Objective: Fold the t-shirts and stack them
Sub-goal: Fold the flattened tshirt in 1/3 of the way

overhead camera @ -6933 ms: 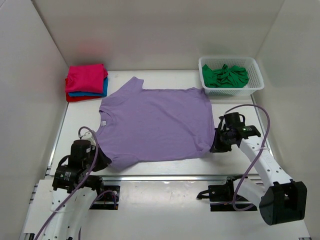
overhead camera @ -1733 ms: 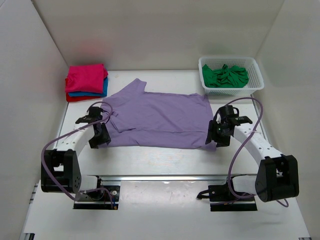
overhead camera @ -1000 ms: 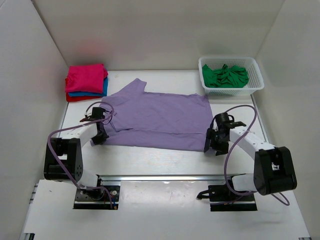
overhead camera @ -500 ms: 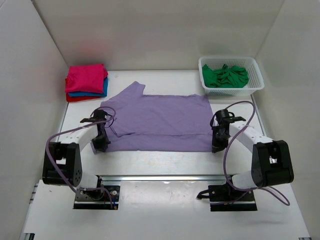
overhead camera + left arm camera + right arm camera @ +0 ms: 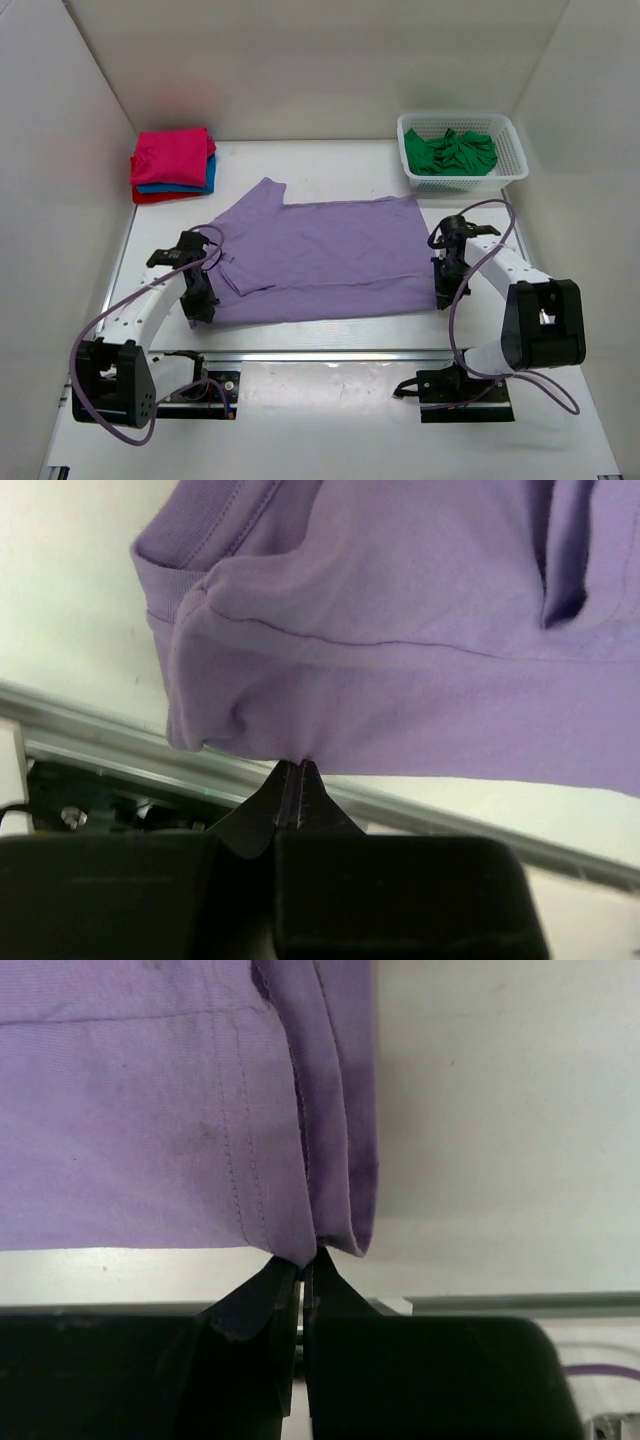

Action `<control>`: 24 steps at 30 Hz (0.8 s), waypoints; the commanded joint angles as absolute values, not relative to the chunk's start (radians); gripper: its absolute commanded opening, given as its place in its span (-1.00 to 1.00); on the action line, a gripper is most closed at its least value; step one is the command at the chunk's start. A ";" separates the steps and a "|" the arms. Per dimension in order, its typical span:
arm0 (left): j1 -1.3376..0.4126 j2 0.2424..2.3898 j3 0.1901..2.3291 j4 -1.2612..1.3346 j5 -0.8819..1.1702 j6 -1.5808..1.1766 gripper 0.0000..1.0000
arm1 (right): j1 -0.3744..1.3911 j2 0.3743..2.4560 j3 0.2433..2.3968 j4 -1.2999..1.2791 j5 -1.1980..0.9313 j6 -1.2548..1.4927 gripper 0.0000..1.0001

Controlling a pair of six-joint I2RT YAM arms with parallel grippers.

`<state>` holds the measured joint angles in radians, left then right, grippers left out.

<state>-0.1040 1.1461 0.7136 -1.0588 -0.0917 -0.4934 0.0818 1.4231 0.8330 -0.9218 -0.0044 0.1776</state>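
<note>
The lilac purple t-shirt (image 5: 320, 255) lies across the middle of the table, its near part folded over. My left gripper (image 5: 199, 308) is shut on the shirt's near-left fold edge (image 5: 290, 750). My right gripper (image 5: 444, 296) is shut on the near-right corner of the folded hem (image 5: 315, 1245). A folded stack with the magenta pink t-shirt (image 5: 172, 156) on top, blue (image 5: 208, 178) and red (image 5: 150, 196) below, sits at the back left. The green t-shirt (image 5: 452, 152) is crumpled in the basket.
The white lattice basket (image 5: 514, 172) stands at the back right. A metal rail (image 5: 330, 354) runs along the table's near edge, close behind both grippers. White walls enclose left, right and back.
Both grippers have pulled toward the near edge with the shirt's folded edge, dragging the shirt nearer. Earlier the shirt lay flat and unfolded.
</note>
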 commanded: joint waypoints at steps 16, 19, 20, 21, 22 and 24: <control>-0.086 1.025 0.826 -1.226 -0.006 -0.427 0.11 | 0.097 1.378 0.946 -1.203 -0.018 0.196 -0.02; -0.068 1.035 0.941 -1.154 -0.018 -0.428 0.06 | 0.086 1.359 1.015 -1.195 0.026 0.206 -0.06; -0.066 1.051 0.992 -1.110 -0.018 -0.428 0.05 | 0.093 1.362 1.050 -1.180 0.038 0.209 -0.07; -0.077 1.067 1.023 -1.041 -0.023 -0.416 0.01 | 0.095 1.367 1.071 -1.174 0.041 0.216 -0.09; -0.083 1.095 1.076 -1.010 -0.035 -0.414 -0.02 | 0.100 1.385 1.107 -1.152 0.037 0.207 -0.10; -0.126 1.140 1.117 -0.823 -0.040 -0.352 -0.07 | 0.113 1.427 1.170 -1.128 0.047 0.209 -0.11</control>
<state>-0.0891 1.1023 1.0477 -1.0832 -0.0299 -0.4171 0.0975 1.4063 1.0859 -1.1805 0.0113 0.1989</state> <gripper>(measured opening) 0.475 0.446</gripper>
